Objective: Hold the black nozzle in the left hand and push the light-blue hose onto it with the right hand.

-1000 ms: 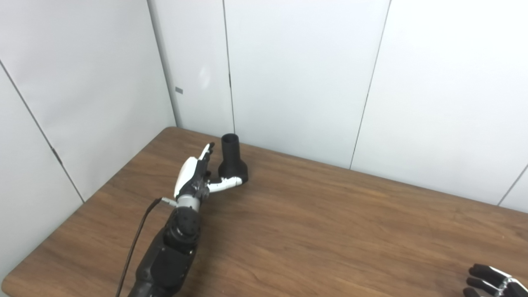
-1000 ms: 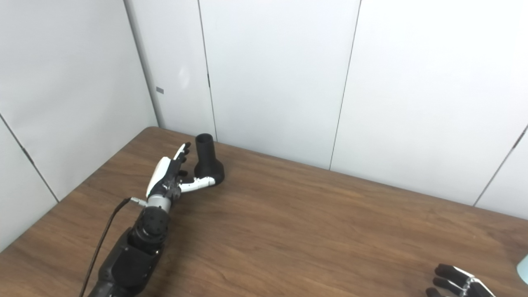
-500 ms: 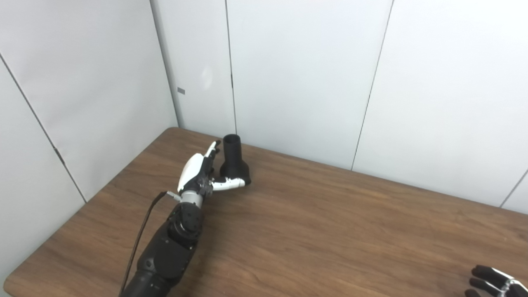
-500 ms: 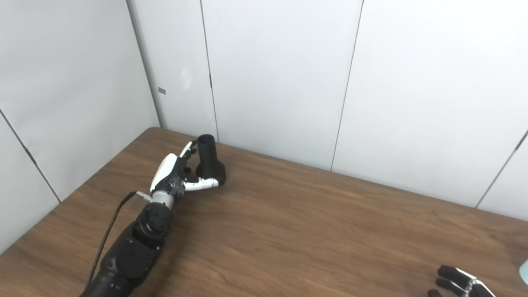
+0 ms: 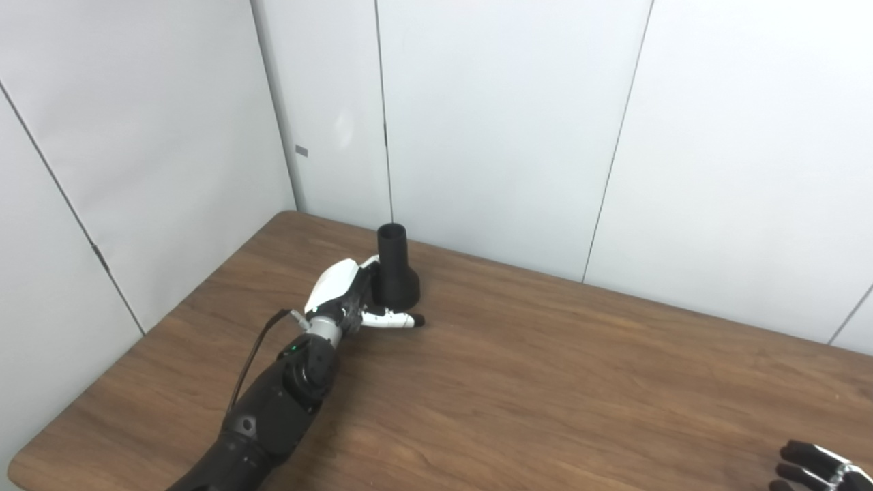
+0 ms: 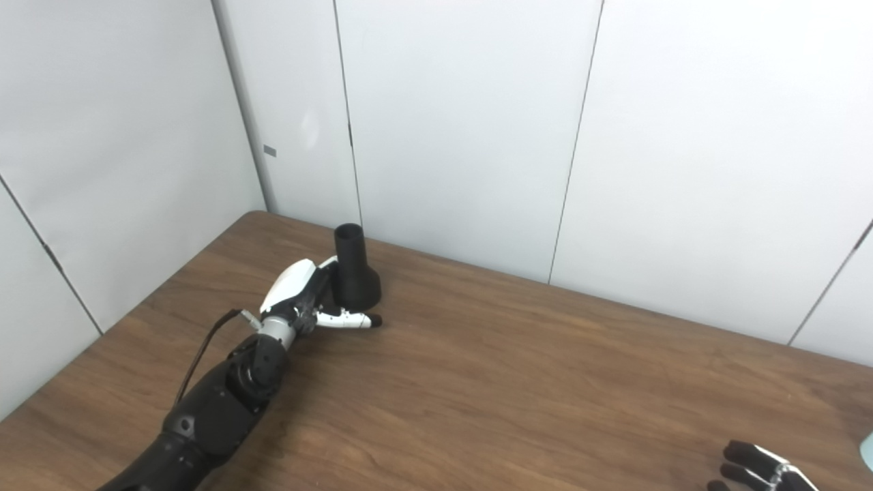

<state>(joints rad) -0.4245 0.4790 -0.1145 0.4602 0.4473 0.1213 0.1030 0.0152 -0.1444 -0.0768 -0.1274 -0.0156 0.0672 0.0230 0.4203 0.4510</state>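
A matte black plastic nozzle, a narrow tube flaring to a wide round base, stands upright near the far left corner of a wood-grain table. The white-and-black left hand cups its base, fingers apart, thumb stretched in front; whether it grips is unclear. Only the right hand's dark fingertips show.

Right robot hand cut off at the lower right corner, only fingertips showing; a pale-blue sliver clipped by the right edge.
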